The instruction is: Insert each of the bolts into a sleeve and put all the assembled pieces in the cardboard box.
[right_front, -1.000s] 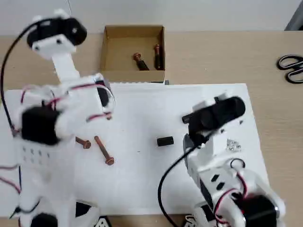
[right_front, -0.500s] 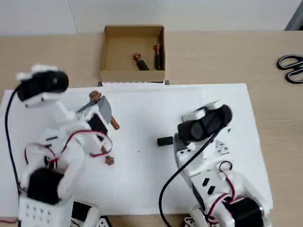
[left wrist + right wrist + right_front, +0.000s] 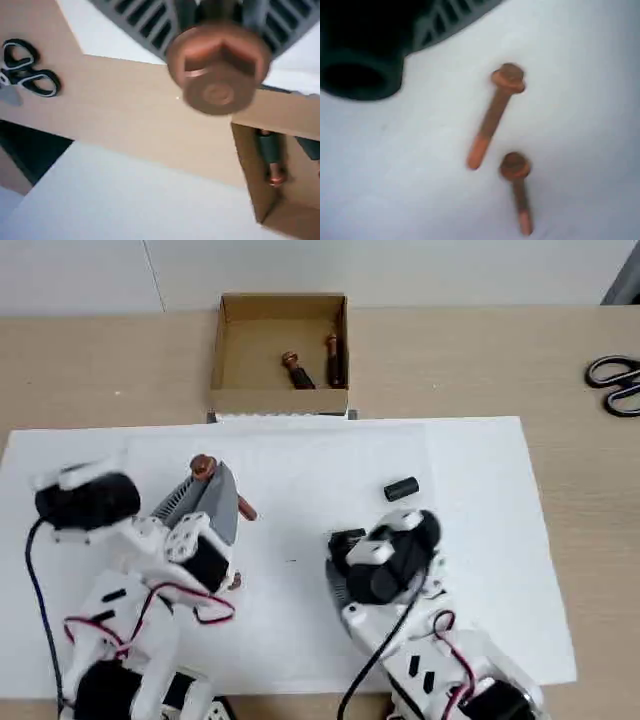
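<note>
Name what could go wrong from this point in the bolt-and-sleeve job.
1. The left hand grips its bolt by the shank, head jutting out; it may tilt or slip during insertion.
2. The loose sleeve lies on its side near the right hand and could be knocked rolling.

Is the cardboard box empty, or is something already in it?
Not empty: the cardboard box holds two sleeved bolts lying side by side.

Three loose bolts [image 3: 495, 117] [image 3: 517, 192] [image 3: 203, 466], two loose sleeves [image 3: 401, 489] [image 3: 347, 538]
</note>
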Robot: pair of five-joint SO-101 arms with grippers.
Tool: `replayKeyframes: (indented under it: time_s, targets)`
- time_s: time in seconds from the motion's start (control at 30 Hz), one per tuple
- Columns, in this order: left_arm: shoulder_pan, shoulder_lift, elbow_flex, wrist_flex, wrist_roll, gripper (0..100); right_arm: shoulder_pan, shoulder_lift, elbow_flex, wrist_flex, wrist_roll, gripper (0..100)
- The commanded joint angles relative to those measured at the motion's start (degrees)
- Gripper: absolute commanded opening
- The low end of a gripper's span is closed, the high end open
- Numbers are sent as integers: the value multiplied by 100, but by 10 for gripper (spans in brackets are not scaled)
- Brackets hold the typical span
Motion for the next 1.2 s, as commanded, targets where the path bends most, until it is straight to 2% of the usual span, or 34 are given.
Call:
replayKeyframes:
  time_s: [0.0, 0.13, 0.37, 0.5, 0.63, 0.97, 1.17]
  targets:
    - [123, -580, 136, -149, -26, 6, -233, -48, 9, -145, 70, 4]
    - [484, -1231, 444, -149, -26, 6, -277, -40, 132, -145, 167, 4]
    - [1222, -1222, 664, -185, 53, 6, -286, -40, 316, -567, 563, 4]
    - [1538, -1222, 673, -158, 53, 6, -760, -40, 360, -796, 545, 4]
    - [1574, -1222, 673, -176, 53, 6, -1156, -40, 536, -848, 536, 4]
    - [1582, -1222, 637, -149, 53, 6, -1121, -40, 651, -1042, 563, 4]
    - [1582, -1222, 629, -149, 53, 6, -848, -40, 651, -1033, 554, 4]
